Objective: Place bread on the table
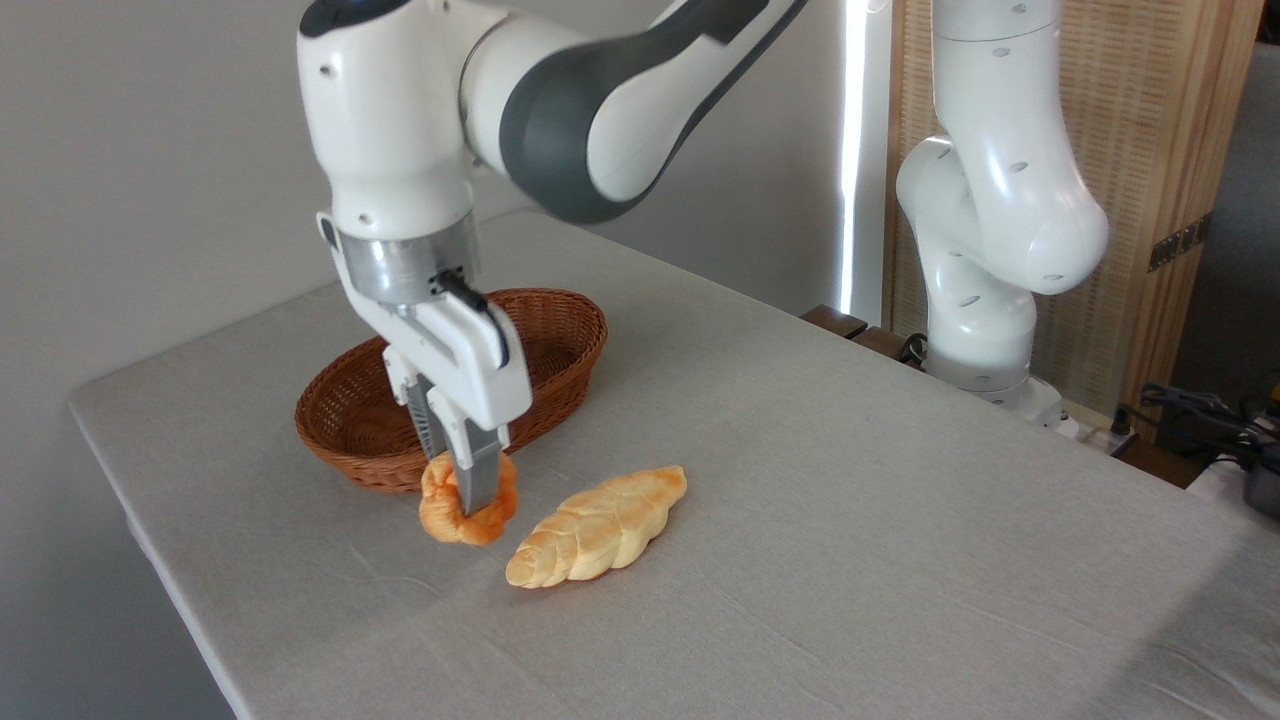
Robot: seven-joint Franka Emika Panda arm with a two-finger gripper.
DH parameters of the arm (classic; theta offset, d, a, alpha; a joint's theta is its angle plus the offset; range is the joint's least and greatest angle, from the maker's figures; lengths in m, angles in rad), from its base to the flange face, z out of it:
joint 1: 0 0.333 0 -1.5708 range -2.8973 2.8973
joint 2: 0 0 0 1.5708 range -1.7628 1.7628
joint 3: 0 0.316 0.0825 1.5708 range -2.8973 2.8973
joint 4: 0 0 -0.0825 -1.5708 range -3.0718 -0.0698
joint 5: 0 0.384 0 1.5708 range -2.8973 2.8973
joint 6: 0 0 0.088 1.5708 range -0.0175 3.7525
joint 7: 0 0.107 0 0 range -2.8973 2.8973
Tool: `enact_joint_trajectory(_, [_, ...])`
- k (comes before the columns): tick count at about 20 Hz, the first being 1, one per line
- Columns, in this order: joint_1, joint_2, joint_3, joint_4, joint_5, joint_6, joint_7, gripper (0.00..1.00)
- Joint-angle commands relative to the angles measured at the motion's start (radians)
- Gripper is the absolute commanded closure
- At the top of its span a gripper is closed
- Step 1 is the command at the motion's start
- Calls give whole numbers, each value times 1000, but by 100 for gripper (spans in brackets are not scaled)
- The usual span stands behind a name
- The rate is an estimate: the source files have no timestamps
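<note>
A large bench [850, 520] is covered with a light grey cloth, faintly creased, with rounded corners. Behind it a plain pale wall is seen, and at the far right a slatted wooden panel [1160, 150] and some dark cables [1190, 405] beside the white arm base [990, 380]. A brown oval wicker basket [560, 330], woven and shallow, is set toward the far left of the bench. Just in front of the basket, the bread [445, 515], a small orange-brown twisted ring, is held in the air above the cloth. The fingers [480, 480] are pointed downward and are closed narrowly on the ring, one of them passed through its middle. The gripper [465, 490] partly hides the basket's near rim. Just to the right of the bread, a long pale golden braided loaf [597, 527] is laid flat on the cloth, close beside the ring, not clearly touching it.
</note>
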State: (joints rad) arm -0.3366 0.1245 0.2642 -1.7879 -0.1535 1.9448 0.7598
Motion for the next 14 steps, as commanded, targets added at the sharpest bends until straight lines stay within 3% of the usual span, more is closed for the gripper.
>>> enact_joint_trajectory(1, [-4, 44, -26, 5, -26, 29, 3, 0])
enact_joint_trajectory(9, [-4, 78, -52, 7, -26, 48, -1, 0])
enact_joint_trajectory(14, [-2, 32, -51, 16, -24, 40, 1, 0])
